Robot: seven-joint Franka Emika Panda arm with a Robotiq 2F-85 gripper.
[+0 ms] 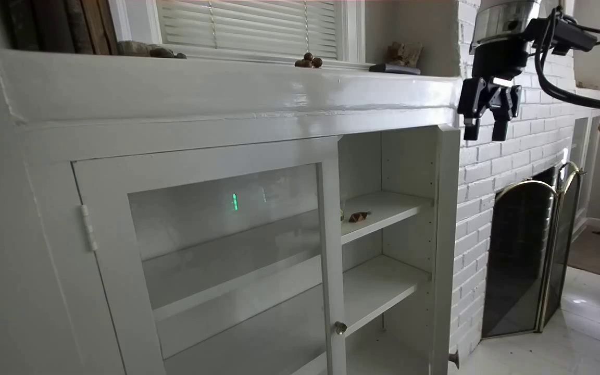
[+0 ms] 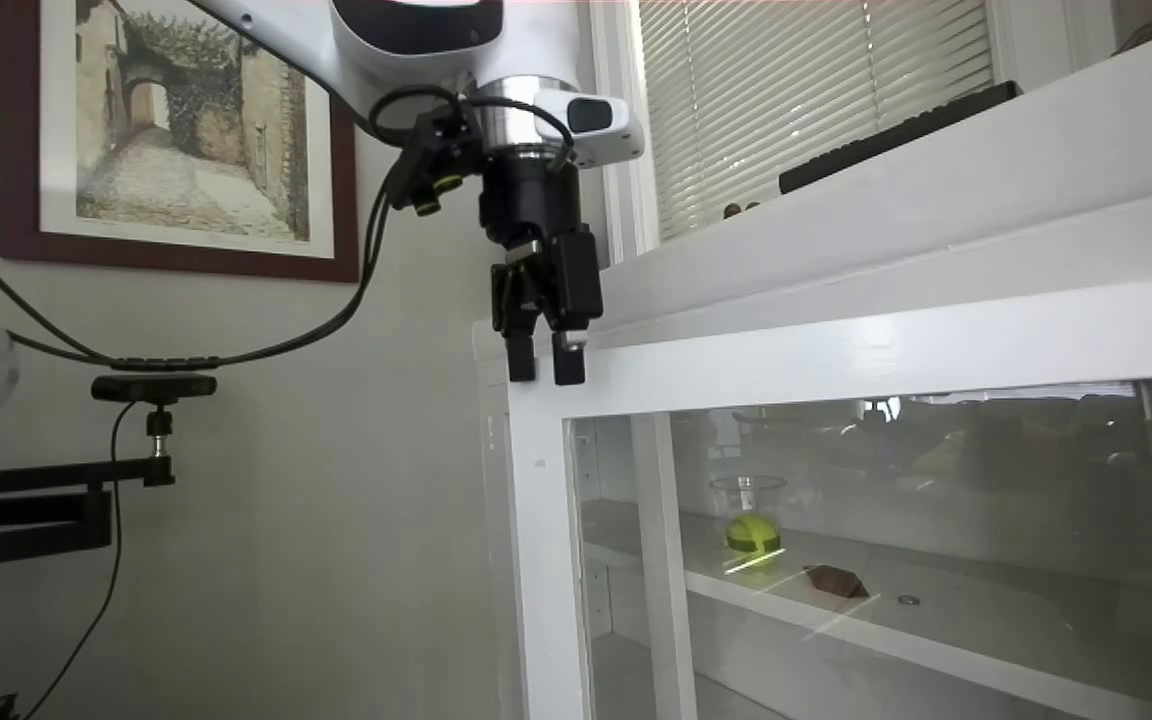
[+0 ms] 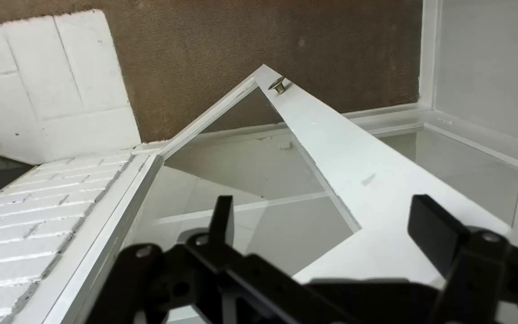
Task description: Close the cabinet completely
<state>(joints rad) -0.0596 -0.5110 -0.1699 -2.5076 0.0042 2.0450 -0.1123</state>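
White and glass-fronted, the cabinet (image 1: 258,133) stands just beside the brick wall (image 1: 521,148), its closing apparently half done; the door away from the brick wall (image 1: 227,164) looks shut; the door next to the brick wall (image 1: 445,239) stands swung open, still to be pushed home; the gripper (image 1: 485,133), spread wide and holding nothing, hangs near the brick wall, touching neither door.

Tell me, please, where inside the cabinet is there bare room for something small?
In the cabinet, the upper shelf has room between the small ring and side wall; the shelf below looks bare where visible, up to that wall. More crowded: the upper shelf's stretch with the glass, brown faceted piece and ring.
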